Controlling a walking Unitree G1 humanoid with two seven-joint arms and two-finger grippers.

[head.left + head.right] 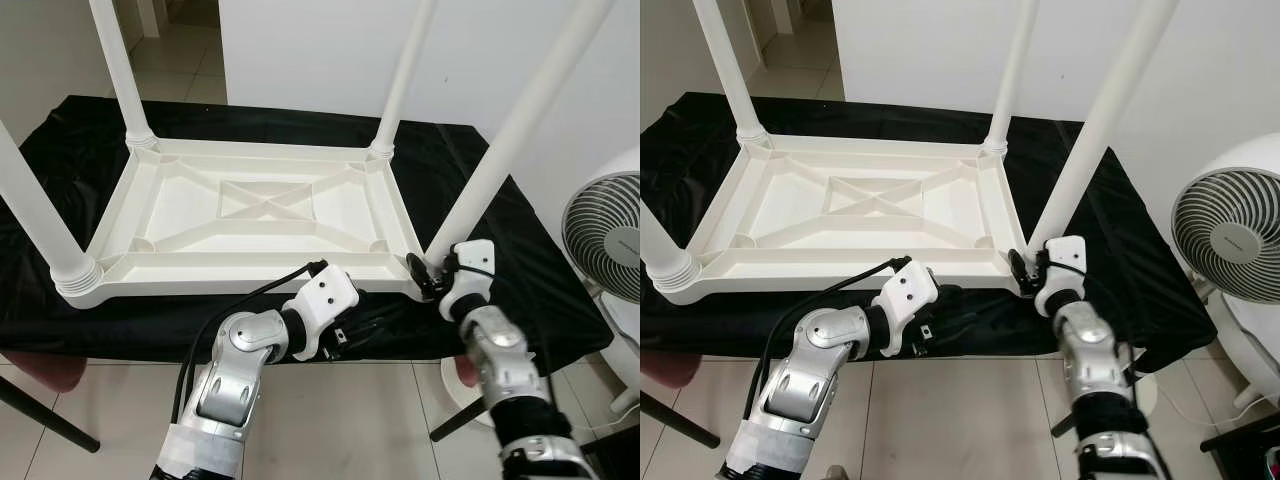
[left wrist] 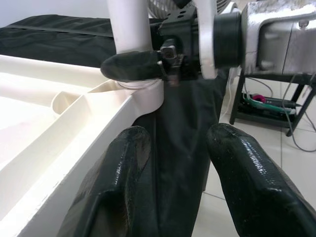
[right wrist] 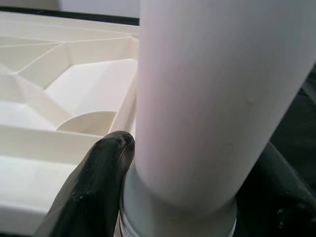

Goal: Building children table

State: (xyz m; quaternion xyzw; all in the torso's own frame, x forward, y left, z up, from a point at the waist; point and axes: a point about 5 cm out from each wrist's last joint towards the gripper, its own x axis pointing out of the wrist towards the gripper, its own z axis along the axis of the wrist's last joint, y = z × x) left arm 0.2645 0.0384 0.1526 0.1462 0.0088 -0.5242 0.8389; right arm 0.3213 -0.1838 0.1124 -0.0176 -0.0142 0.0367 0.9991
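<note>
So the white tabletop point(image 1: 250, 215) is flipped upside down on a desk with a black cloth point(image 1: 520, 250) over it, sitting nearer the desk's left and middle, its long side running along the front edge; all four legs are standing in their corner sockets.

Going left to right: the near-left leg point(image 1: 35, 215) is by the desk's front-left corner, its ribbed collar looks seated; the far-left leg point(image 1: 120, 70) and far-right leg point(image 1: 405, 75) stand along the back edge; the near-right leg point(image 1: 520, 120) leans out toward the front-right.

The left gripper point(image 1: 345, 335) hangs above the front edge of the desk, in front of the tabletop's front rim; its fingers point(image 2: 113, 192) are spread apart with nothing between them, just cloth behind.

The right gripper point(image 1: 428, 275) is at the base of that near-right leg, clamped around it right above the socket; in the wrist view one finger point(image 3: 94, 182) is pressed against the leg's collar.

My guess is this last leg is being twisted or pushed home; to do it well I'd keep the grip low by the collar, straighten the leg before pressing so it doesn't bind, and bring the free left gripper up to steady the tabletop's rim so it doesn't slide on the cloth. There's a fan point(image 1: 605, 235) off the desk's right end.
</note>
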